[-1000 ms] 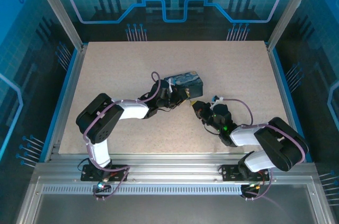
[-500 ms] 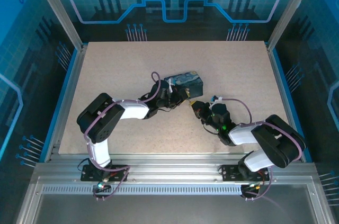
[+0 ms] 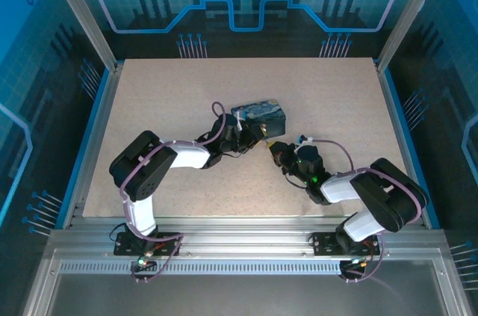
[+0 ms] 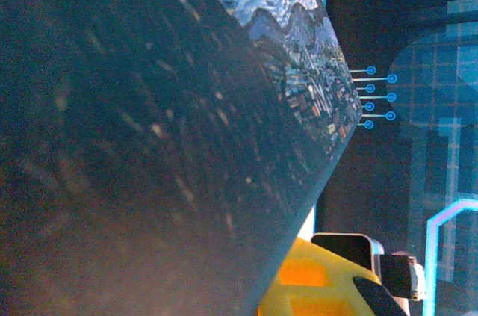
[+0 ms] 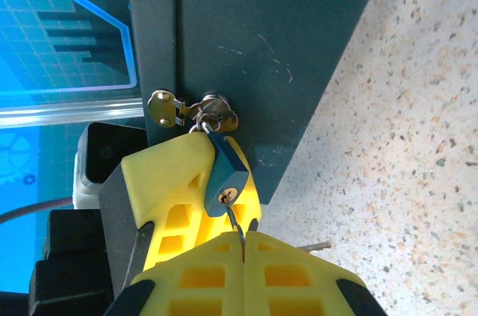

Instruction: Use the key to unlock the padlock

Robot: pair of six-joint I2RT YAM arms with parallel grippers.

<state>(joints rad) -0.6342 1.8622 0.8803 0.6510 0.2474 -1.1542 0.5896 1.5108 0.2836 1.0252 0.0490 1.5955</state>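
Moved: the right end effector [image 3: 277, 149] has crept slightly down and left toward the box [image 3: 259, 115]; the left end effector [image 3: 245, 135] has kept its place at the box.
Hidden: the blurred box wall covers the left wrist view, but the left end effector is nearly closed.
Key [image 5: 237, 226]: pinched between the right end effector's pressed-together fingers, tip in the keyhole.
Padlock [image 5: 222, 170]: hangs from the hasp [image 5: 168, 109] on the box's front wall, just above those fingertips, over the desk [image 5: 403, 144].

Smooth metal padlock [image 5: 221, 169] and key [image 5: 236, 220]; matt box [image 5: 254, 39]; speckled tabletop [image 5: 407, 144]
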